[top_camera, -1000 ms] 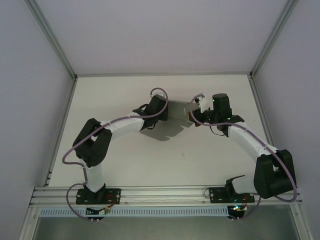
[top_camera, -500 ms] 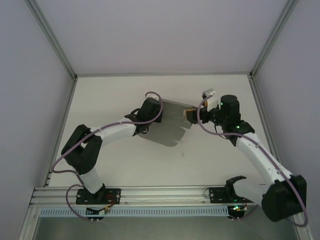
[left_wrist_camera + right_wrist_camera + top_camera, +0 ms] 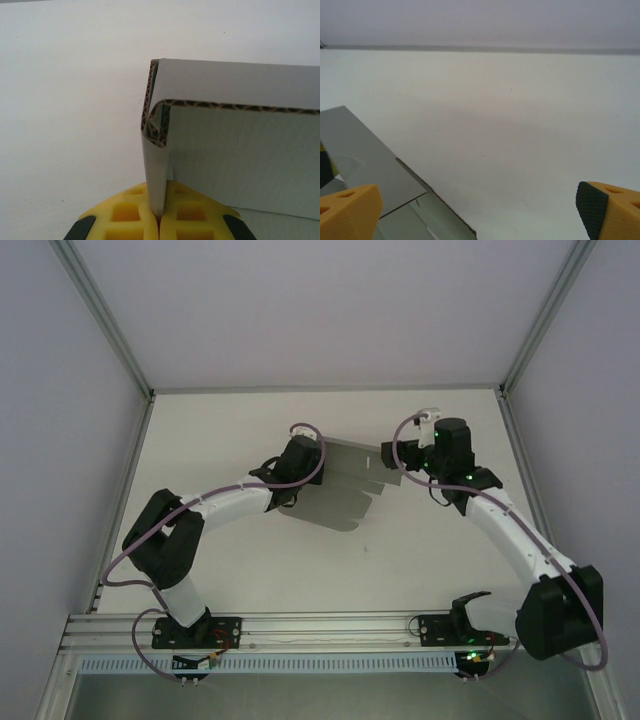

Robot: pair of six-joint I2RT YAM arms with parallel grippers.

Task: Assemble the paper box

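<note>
A folding step is judged to be in hand. The left pincer [image 3: 160,220] is clamped on a bent-up flap of the paper box [image 3: 345,490], which is held at the far middle of the worktop [image 3: 250,570]. The right pincer [image 3: 479,210] is spread wide just beside the sheet's right edge, which is probably to be gripped next. Bare worktop is left all around.

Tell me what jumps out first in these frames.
The grey paper box sits at the centre of the top view, a mostly flat sheet with flaps fanned toward the near side. The left claw is shut on the sheet's folded left edge, where the corrugation shows in the left wrist view. The right claw hangs wide open by the sheet's right end, holding nothing.
</note>
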